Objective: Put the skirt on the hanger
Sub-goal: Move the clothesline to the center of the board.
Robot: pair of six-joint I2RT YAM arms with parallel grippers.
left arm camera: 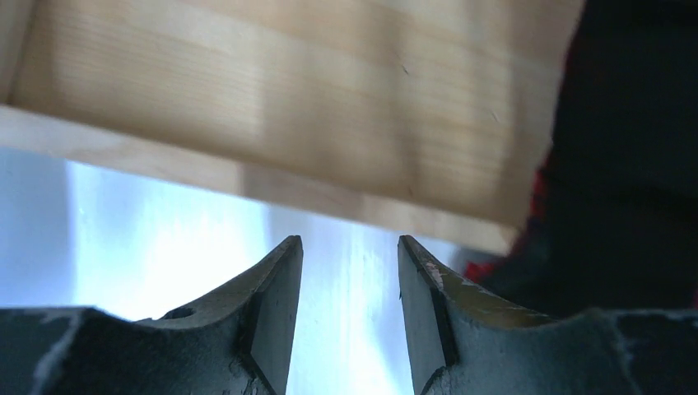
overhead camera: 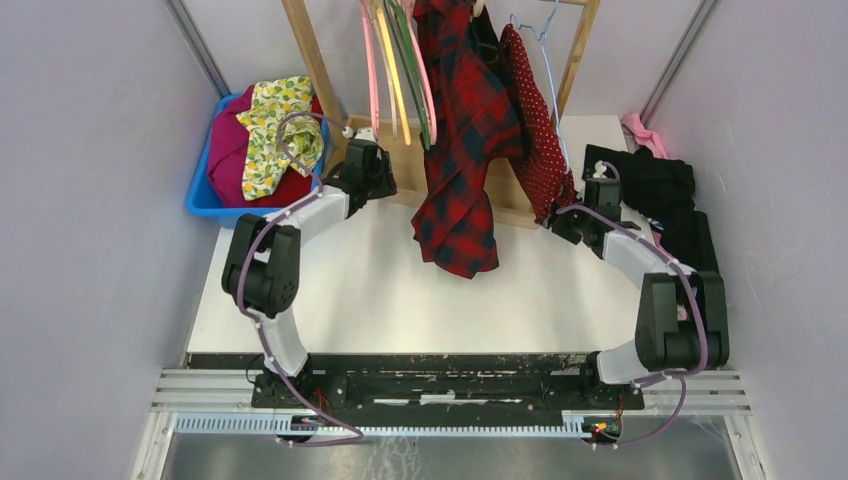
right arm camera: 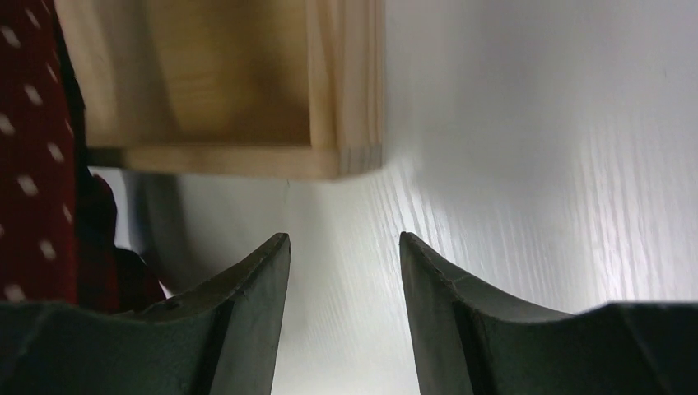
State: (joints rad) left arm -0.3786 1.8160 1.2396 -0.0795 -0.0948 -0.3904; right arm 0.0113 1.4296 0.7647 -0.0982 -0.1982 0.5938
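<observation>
- Overhead, skirt [overhead camera: 535, 125] hangs at the right end of the wooden rack [overhead camera: 305, 50], just beside the plaid garment [overhead camera: 465, 150], its hem down near the rack's foot.
- Hanger [overhead camera: 548, 55]: thin wire shows above and along the skirt's right edge. Cannot tell how the skirt sits on it.
- Left gripper [overhead camera: 372, 165] is low at the rack's left foot. Its wrist view shows the fingers [left arm camera: 276, 304] parted by a moderate gap with nothing between them, a pale wood board straight ahead and dark plaid at the right.
- Right gripper [overhead camera: 568, 220] is low at the rack's right foot, just beside the skirt's hem. Its wrist view shows a moderate gap between the fingers [right arm camera: 247, 304], holding nothing, with dotted red cloth at the left edge, the wood corner above and white table [overhead camera: 380, 290] beyond.
- Pink hangers [overhead camera: 375, 60] hang left of the plaid.
- Blue bin [overhead camera: 200, 195] of cloth sits at far left.
- Black cloth [overhead camera: 655, 180] lies at far right.
</observation>
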